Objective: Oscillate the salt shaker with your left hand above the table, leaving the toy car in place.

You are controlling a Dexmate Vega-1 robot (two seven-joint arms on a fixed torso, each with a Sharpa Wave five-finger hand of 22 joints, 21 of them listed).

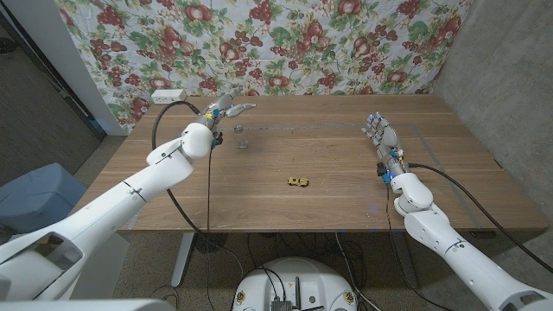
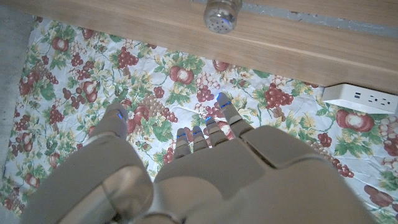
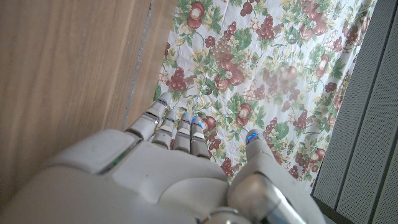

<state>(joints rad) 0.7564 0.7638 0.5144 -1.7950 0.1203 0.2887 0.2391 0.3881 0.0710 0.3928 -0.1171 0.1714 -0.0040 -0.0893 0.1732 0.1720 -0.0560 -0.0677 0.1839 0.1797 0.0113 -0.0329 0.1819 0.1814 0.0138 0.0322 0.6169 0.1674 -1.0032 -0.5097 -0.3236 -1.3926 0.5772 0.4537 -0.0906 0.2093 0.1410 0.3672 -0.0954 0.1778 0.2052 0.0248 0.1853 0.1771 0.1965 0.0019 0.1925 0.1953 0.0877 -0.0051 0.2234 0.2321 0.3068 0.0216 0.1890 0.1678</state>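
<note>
The salt shaker (image 1: 241, 138), clear glass with a metal cap, stands upright on the wooden table (image 1: 328, 147) at the back left. My left hand (image 1: 223, 111) hovers above the table near it, fingers spread, holding nothing. In the left wrist view the shaker (image 2: 222, 14) is a short way beyond that hand's fingertips (image 2: 225, 101), apart from them. The small yellow toy car (image 1: 299, 181) sits near the table's middle. My right hand (image 1: 380, 136) stays at the right side with its fingers extended and nothing in it.
A white power strip (image 1: 168, 95) lies past the table's back left corner, also in the left wrist view (image 2: 364, 98). A fruit-patterned cloth (image 1: 285, 43) hangs behind the table. A grey wall (image 1: 510, 78) rises on the right.
</note>
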